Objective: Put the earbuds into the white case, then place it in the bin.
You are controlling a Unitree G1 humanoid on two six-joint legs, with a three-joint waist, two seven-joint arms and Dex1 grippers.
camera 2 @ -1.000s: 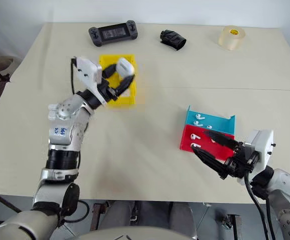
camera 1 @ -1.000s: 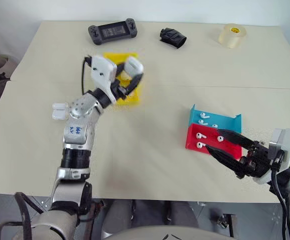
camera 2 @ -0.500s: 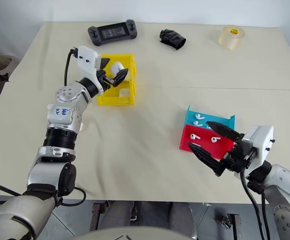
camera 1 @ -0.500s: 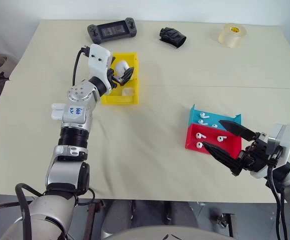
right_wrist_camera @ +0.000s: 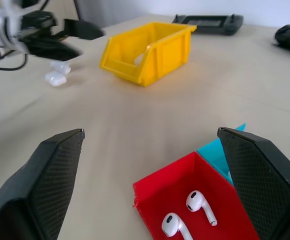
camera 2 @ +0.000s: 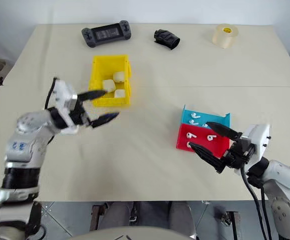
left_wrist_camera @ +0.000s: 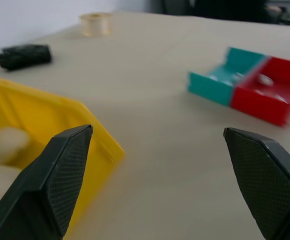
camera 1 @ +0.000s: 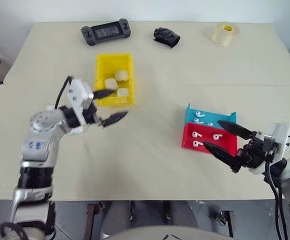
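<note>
- While the left end effector [camera 1: 110, 106] hung just beside the bin's near end, its two black fingers stood spread wide with nothing between them.
- The bin [camera 1: 114, 79] sat on the surface [camera 1: 145, 150] with its long axis running away from the robot, its lower-cut end toward the robot.
- Three white cases [camera 1: 117, 84] lay inside the bin, clustered toward the near half, one touching the next; which way their lids faced could not be told.
- The right end effector [camera 1: 224, 140] was spread just as wide, empty, with its tips at the near edge of the red tray [camera 1: 210, 142].
- The earbuds [camera 1: 205, 136] lay loose in the red tray and in the blue tray [camera 1: 210, 117] touching it behind; in the head views their stems ran roughly crosswise.
- The right wrist view showed two earbuds side by side in the red tray, and two small white objects [right_wrist_camera: 58, 72] on the surface beside the left arm.
- The head views alone showed the game controller [camera 1: 102, 33], the black object [camera 1: 166, 36] and the tape roll [camera 1: 225, 33] in one row along the far edge.
</note>
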